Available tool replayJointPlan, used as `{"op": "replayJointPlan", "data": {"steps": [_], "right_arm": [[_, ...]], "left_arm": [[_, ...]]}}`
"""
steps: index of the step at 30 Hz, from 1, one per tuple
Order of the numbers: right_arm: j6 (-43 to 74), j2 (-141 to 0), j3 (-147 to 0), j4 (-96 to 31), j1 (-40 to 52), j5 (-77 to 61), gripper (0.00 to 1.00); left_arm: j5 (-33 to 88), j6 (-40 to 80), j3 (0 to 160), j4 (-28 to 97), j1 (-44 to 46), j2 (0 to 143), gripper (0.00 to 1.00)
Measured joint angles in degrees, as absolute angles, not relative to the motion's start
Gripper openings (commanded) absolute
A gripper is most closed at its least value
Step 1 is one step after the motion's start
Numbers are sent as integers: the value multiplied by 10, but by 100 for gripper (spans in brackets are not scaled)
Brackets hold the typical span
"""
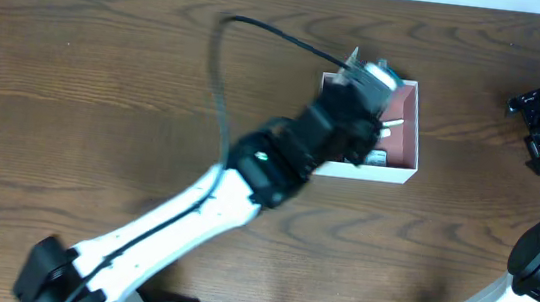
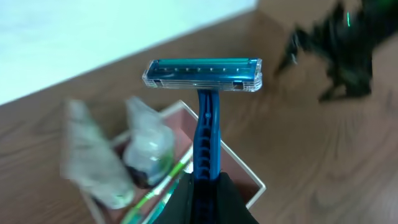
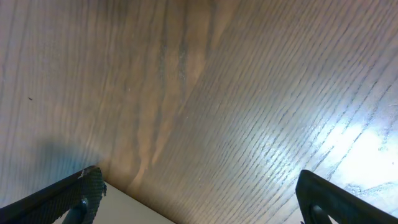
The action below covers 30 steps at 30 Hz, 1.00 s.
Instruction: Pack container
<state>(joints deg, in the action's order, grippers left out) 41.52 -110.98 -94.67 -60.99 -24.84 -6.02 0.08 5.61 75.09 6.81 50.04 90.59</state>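
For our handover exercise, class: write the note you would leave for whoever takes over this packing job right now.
Left gripper: shut on the handle of a blue razor, held above the container.
Right gripper: open and empty, over bare table at the right.
Done: at least one clear packet already lies in the container.
Left: lower the razor in and release it.

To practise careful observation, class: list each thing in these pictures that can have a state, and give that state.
container: open, partly filled.
razor: gripped by its handle, over the container.
left gripper: shut on the razor.
right gripper: open, empty, over the table.
clear packets: lying inside the container.
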Motion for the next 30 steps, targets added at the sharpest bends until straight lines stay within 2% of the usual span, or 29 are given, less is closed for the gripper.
{"op": "replayJointPlan", "data": {"steps": [5, 11, 13, 14, 17, 18, 19, 20, 23, 25, 27, 30], "right_arm": [[415, -1110, -947, -610, -248, -60, 99], [415, -1110, -947, -610, -248, -60, 99], [415, -1110, -947, -610, -248, -60, 99], [415, -1110, -947, -610, -248, -60, 99], [415, -1110, -947, -610, -248, -60, 99], [415, -1110, -947, -610, -248, -60, 99], [415, -1110, -947, -610, -248, -60, 99], [415, -1110, -947, -610, -248, -60, 99], [415, -1110, -947, -610, -248, -60, 99], [415, -1110, -947, -610, -248, -60, 99], [415, -1110, -947, -610, -248, -60, 99], [415, -1110, -947, -609, -248, -60, 99]], "left_arm": [[1, 32, 751, 41, 510, 974, 14], [0, 25, 751, 20, 508, 1040, 14], [0, 23, 751, 14, 507, 1055, 17], [0, 21, 751, 13, 507, 1061, 28], [-2, 16, 751, 15, 503, 1068, 36], [-2, 13, 751, 14, 501, 1069, 43], [-3, 13, 751, 14, 498, 1069, 58], [-4, 12, 751, 13, 496, 1069, 66], [-4, 14, 751, 15, 491, 1069, 77], [-4, 11, 751, 21, 487, 1068, 90], [-4, 13, 751, 37, 484, 1068, 99], [-14, 14, 750, 90, 477, 1052, 98]]}}
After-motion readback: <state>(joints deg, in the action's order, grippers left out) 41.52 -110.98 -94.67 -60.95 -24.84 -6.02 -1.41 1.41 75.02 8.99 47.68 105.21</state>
